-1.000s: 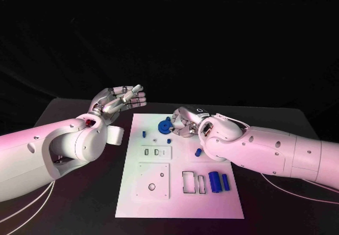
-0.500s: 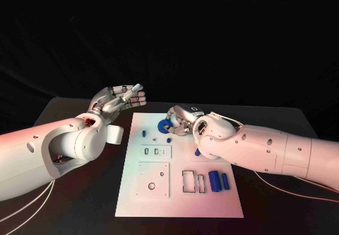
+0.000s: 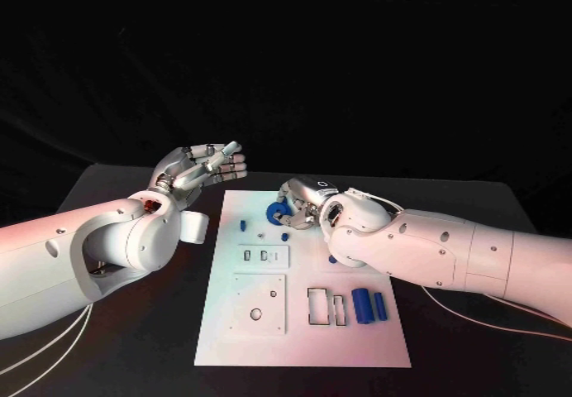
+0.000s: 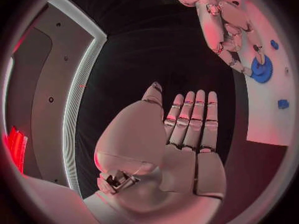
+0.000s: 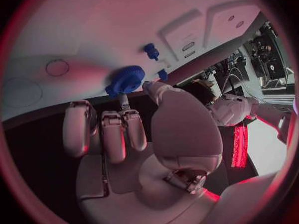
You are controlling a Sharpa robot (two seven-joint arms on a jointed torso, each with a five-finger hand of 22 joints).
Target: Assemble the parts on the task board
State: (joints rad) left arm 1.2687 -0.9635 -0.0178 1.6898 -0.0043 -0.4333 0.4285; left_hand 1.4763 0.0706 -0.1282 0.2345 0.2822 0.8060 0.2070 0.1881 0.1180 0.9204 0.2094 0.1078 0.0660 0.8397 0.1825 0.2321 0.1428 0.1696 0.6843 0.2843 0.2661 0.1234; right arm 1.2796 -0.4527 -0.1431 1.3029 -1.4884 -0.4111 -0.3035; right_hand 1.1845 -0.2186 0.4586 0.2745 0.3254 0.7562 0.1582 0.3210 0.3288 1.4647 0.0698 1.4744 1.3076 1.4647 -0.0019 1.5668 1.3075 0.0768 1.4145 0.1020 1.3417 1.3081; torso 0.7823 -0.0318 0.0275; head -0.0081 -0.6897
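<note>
I work in a robotics lab or studio: a matte black table point(image 3: 477, 207) across the frame's middle, black backdrop filling the upper half, loose cables point(image 3: 35, 351) at lower left.

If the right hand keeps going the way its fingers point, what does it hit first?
Most likely the blue gear: the right hand has its fingertips right at the gear's edge on the white board. Actual contact is unclear.

one task board point(image 3: 358, 347), two hands point(image 3: 202, 168), several blue parts point(image 3: 361, 306)

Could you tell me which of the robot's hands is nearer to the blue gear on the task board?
The right hand is nearer: its fingertips are at the blue gear. The left hand is raised off the task board, beyond its left edge.
</note>
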